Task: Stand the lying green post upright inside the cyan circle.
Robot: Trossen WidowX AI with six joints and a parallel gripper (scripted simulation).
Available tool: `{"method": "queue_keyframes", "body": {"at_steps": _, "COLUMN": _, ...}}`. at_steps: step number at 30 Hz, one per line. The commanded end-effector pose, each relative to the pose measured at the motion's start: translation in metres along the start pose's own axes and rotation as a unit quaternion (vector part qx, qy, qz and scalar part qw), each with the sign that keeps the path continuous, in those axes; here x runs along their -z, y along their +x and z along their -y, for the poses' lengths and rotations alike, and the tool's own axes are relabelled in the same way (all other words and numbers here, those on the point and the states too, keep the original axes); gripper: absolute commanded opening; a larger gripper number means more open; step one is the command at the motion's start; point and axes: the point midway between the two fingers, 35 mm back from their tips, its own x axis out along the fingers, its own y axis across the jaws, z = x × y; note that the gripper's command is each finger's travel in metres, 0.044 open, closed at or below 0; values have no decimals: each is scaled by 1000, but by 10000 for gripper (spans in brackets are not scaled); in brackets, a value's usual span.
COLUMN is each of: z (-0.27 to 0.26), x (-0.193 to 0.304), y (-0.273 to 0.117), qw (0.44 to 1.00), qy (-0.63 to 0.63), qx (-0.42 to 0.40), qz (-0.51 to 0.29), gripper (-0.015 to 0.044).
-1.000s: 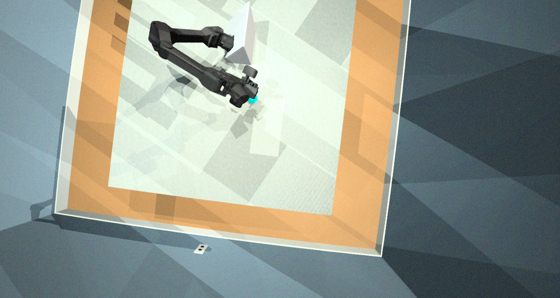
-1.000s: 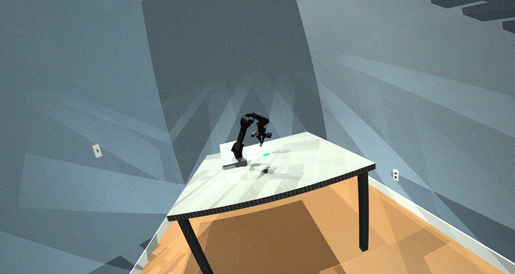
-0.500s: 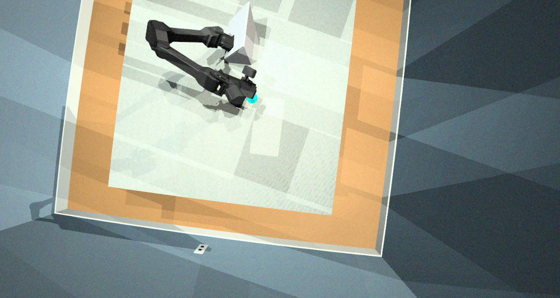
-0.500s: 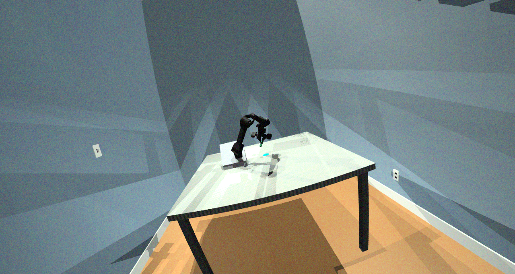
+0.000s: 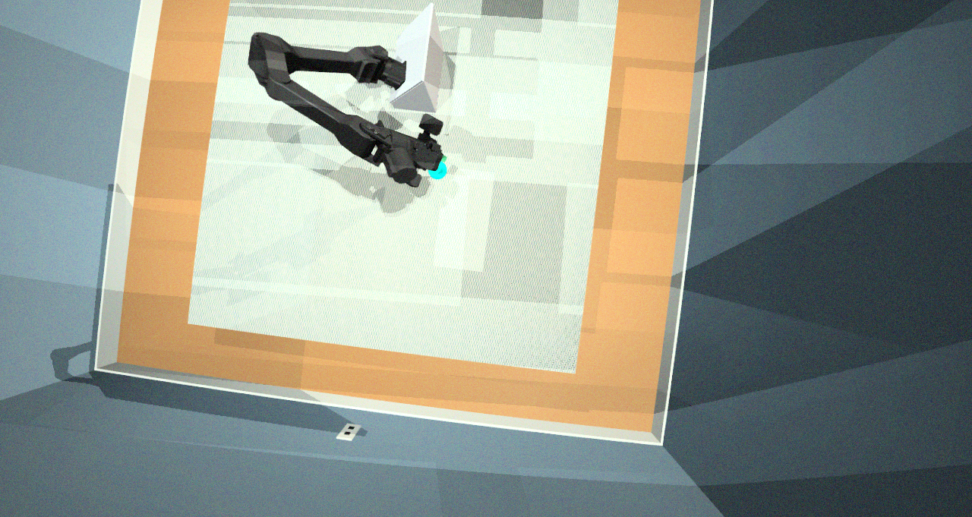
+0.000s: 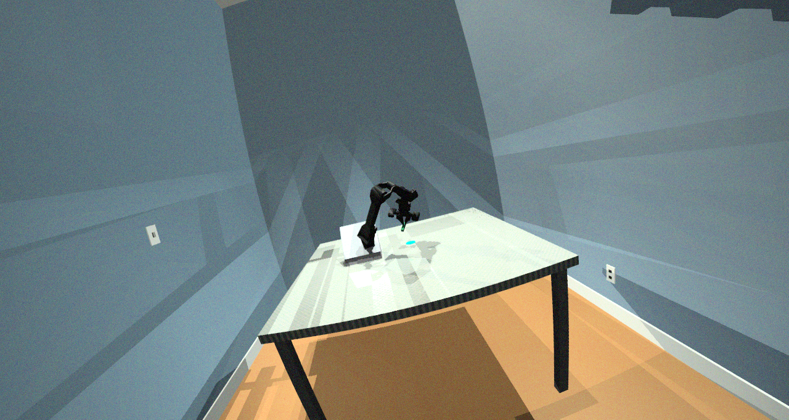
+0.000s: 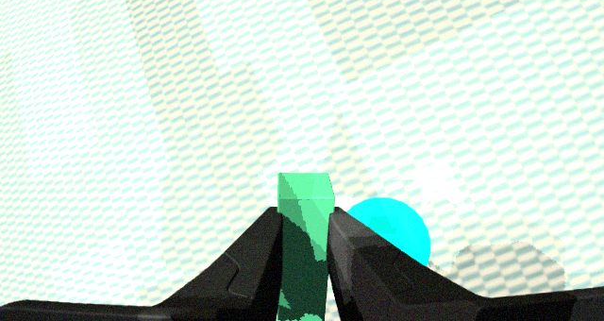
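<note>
My gripper [image 6: 404,225] [image 7: 303,219] is shut on the green post and holds it in the air above the table. In the wrist view the green post [image 7: 304,187] [image 6: 403,229] [image 5: 444,158] runs between the two dark fingers, with one end sticking out a little past the fingertips. Its exact tilt is too small to tell in the top and exterior views. The flat cyan circle [image 5: 438,171] [image 6: 410,242] [image 7: 403,228] lies on the table, below the post and off to the right of it in the wrist view, partly hidden by the right finger. The post is not over its middle in that view.
The pale table [image 5: 326,256] [image 6: 496,263] carries the arm. A white wedge-like block [image 5: 419,55] [image 6: 350,239] stands at the arm's base. Shadows and bright patches fall across the table top.
</note>
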Motion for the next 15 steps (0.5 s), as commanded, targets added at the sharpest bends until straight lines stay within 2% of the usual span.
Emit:
{"method": "queue_keyframes", "body": {"at_steps": 1, "z": -1, "x": 1, "y": 2, "qw": 1000, "qy": -2, "qx": -8, "qz": 16, "gripper": 22}}
{"method": "queue_keyframes", "body": {"at_steps": 15, "z": 0, "x": 1, "y": 3, "qw": 998, "qy": -6, "qx": -19, "qz": 66, "gripper": 22}}
